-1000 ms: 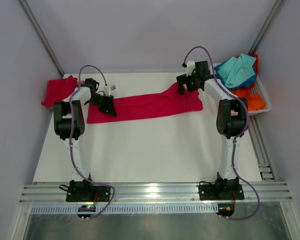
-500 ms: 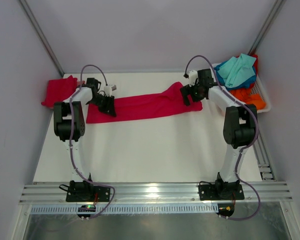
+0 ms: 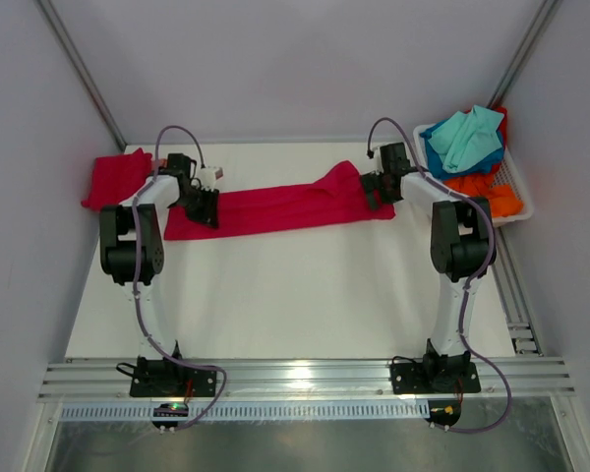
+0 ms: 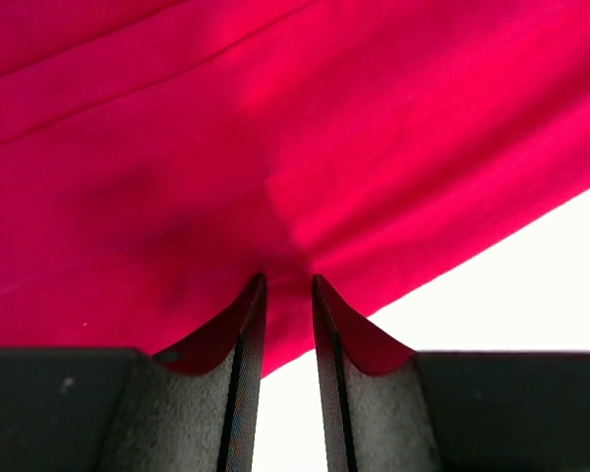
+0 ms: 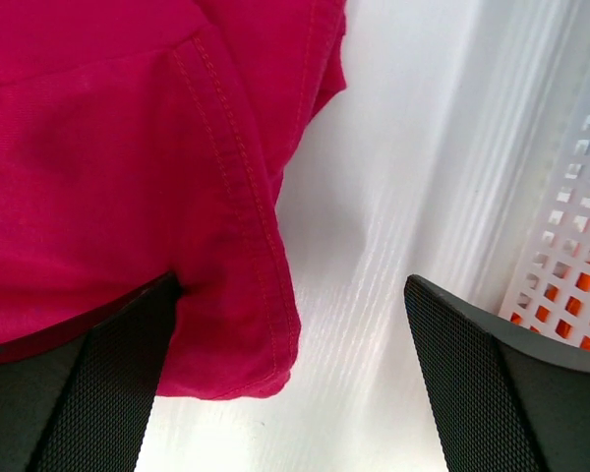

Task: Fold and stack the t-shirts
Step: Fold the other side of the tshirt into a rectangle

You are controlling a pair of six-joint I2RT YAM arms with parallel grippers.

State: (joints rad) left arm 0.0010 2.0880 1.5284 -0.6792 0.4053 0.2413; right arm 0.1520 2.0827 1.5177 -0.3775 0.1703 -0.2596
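A crimson t-shirt lies folded into a long strip across the far part of the table. My left gripper is at its left end. In the left wrist view the fingers stand close together, pressing on the crimson cloth at their tips. My right gripper is over the strip's right end and wide open. In the right wrist view the shirt's stitched hem corner lies between the jaws, with the left finger on the cloth.
A folded red t-shirt lies at the far left edge. A white basket at the far right holds teal and orange shirts; its perforated wall is just right of my right gripper. Grey walls enclose the table.
My left gripper has shifted slightly left, drawing the shirt's left end with it. My right gripper has moved right and down onto the shirt's right end, staying open.
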